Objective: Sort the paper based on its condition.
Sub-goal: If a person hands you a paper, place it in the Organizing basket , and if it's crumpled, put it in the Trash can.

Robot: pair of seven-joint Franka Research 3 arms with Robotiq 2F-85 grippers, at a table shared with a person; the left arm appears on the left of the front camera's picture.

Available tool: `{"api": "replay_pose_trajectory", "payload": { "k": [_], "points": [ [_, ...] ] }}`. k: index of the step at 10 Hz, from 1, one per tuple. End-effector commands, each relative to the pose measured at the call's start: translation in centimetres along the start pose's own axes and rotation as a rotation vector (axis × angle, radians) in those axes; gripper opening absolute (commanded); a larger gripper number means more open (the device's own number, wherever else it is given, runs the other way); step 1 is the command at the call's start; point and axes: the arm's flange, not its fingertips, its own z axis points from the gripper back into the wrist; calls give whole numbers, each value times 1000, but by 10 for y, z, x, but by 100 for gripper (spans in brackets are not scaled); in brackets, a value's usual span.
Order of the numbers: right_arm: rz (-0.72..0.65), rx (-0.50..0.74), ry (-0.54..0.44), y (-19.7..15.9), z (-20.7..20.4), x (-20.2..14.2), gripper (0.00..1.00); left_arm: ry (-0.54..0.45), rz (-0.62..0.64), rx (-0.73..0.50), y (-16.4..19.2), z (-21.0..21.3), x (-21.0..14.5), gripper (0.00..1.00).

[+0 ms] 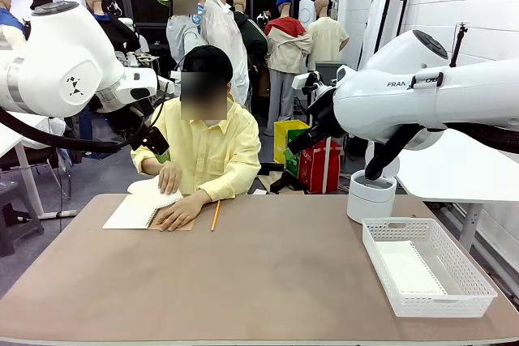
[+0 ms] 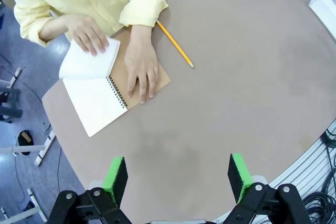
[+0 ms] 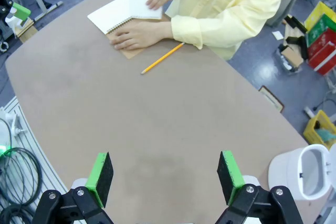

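A spiral notebook (image 1: 138,210) (image 2: 97,100) (image 3: 113,14) lies open at the far left of the table in front of a person. One hand (image 2: 86,32) curls a white page up at the binding, and the other hand (image 2: 140,66) presses flat on the tan cover. What looks like a flat white sheet of paper (image 1: 409,269) lies inside the white basket (image 1: 381,261). My left gripper (image 2: 178,179) hangs open high over the table's left part, with nothing between its green pads. My right gripper (image 3: 165,177) is also open and empty, high above the bare tabletop.
A yellow pencil (image 1: 216,215) (image 2: 175,44) (image 3: 161,57) lies just right of the notebook. A white round bin (image 1: 371,196) (image 3: 302,174) stands at the far right, behind the basket. Both white arms are raised at the picture's sides. The brown tabletop (image 1: 268,273) is bare in the middle.
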Motion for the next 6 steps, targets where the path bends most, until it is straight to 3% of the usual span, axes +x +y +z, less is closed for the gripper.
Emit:
{"api": "replay_pose_trajectory", "payload": {
  "k": [1,6],
  "points": [
    [-5,-9,-1,1,1,2,100,-2,-2,-1,1,1,0,100],
    [-5,-9,-1,1,1,2,100,-2,-2,-1,1,1,0,100]
  ]
}}
